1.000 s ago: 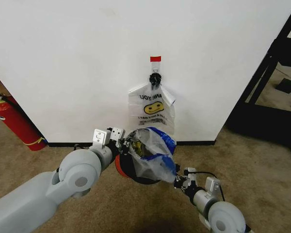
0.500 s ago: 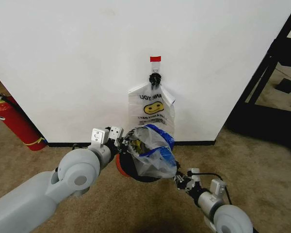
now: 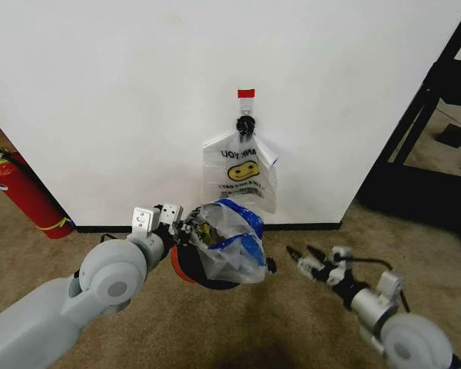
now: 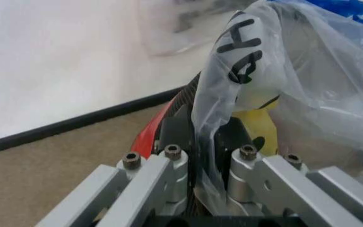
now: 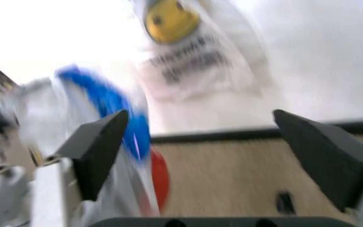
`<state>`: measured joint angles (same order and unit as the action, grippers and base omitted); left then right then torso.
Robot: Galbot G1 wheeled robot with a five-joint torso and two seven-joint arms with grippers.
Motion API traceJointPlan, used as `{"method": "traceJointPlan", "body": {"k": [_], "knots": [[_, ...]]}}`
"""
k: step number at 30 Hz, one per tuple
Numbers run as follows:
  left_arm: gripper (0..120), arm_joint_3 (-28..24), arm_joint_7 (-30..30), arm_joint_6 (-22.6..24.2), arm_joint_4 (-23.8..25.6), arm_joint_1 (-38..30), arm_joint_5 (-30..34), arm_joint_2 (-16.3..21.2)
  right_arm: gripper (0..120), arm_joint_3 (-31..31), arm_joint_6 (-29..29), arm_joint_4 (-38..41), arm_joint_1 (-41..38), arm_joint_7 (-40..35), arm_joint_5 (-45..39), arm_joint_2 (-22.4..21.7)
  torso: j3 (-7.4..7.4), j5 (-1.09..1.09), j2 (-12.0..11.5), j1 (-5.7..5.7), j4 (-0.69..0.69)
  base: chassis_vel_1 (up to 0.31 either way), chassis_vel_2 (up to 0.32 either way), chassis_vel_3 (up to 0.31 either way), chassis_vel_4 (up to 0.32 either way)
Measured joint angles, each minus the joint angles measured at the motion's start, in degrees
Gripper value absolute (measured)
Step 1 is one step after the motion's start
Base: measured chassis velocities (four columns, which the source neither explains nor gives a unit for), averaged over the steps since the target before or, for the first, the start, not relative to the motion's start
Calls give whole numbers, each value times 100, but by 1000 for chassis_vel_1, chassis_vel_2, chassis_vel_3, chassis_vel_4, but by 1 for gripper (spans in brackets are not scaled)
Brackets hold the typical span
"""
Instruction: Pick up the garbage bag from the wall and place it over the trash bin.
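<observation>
Right gripper [image 3: 296, 256] has released the garbage bag [image 3: 229, 247], fingers spread; left gripper [image 3: 186, 228] still clamps it.

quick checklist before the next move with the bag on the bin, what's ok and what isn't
1. Left end effector clamped on the garbage bag: ok, plastic is pinched between its fingers.
2. Right end effector off the bag: ok, it is open and apart from the bag, to the robot's right.
3. Bag over the trash bin: partly ok, the bag drapes over its top, but a red and black side shows uncovered.
4. Bag rim all around the bin mouth: cannot tell, the plastic hides the rim.
5. Second smiley bag undisturbed: ok, it hangs on the wall.
6. Fire extinguisher out of the way: ok, far left by the wall.
</observation>
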<state>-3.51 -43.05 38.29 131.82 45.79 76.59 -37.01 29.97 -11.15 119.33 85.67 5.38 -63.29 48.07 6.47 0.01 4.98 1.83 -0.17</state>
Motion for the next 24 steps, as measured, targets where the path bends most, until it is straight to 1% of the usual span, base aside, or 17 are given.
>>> {"method": "traceJointPlan", "body": {"k": [1,3,4,6,8,11,12,13,14,20,22,23,24], "knots": [[5,-2,131,-9,99,83,-50,18,95,-9,27,-98,-133,195,-176,-47,0,-1,0,0,0,0,0,0,0],[5,-48,252,-17,193,154,-122,35,99,-75,28,-154,-245,345,-289,-82,0,0,0,0,1,0,0,0,0],[5,-113,308,-17,241,164,-171,36,97,-137,20,-173,-293,433,-326,-101,0,0,0,0,2,0,0,0,0],[5,-196,381,-17,296,166,-239,33,94,-225,-37,-174,-331,517,-380,-123,0,-1,0,0,-1,0,0,0,0],[5,-210,395,-17,308,165,-252,31,94,-264,-63,-174,-343,541,-392,-131,0,-1,0,0,-1,0,0,0,0],[5,-247,431,-17,328,113,-267,33,85,-397,-154,-198,-363,575,-394,-126,0,-1,0,0,0,0,0,0,0],[5,-250,432,-16,328,90,-268,33,80,-420,-171,-216,-349,581,-387,-111,0,-1,0,0,0,0,0,0,0],[5,-250,432,-16,328,90,-268,33,80,-420,-171,-216,-349,581,-387,-111,0,-1,0,0,0,0,0,0,0],[5,-252,432,-16,328,83,-268,33,77,-427,-176,-222,-342,583,-385,-105,0,-1,0,0,0,0,0,0,0],[5,-313,432,-12,307,-15,-258,20,50,-448,-191,-258,-294,554,-418,-44,0,-1,0,0,0,0,0,0,0],[5,-320,431,-12,303,-22,-258,19,49,-446,-191,-258,-292,548,-424,-41,0,-1,0,0,0,0,0,0,0],[5,-336,430,-11,296,-38,-255,12,41,-440,-187,-249,-287,527,-438,-31,0,-1,0,0,-1,0,0,0,0],[5,-344,429,-10,290,-45,-255,6,38,-437,-185,-244,-286,515,-441,-24,0,-1,0,0,0,0,0,0,0]]}}
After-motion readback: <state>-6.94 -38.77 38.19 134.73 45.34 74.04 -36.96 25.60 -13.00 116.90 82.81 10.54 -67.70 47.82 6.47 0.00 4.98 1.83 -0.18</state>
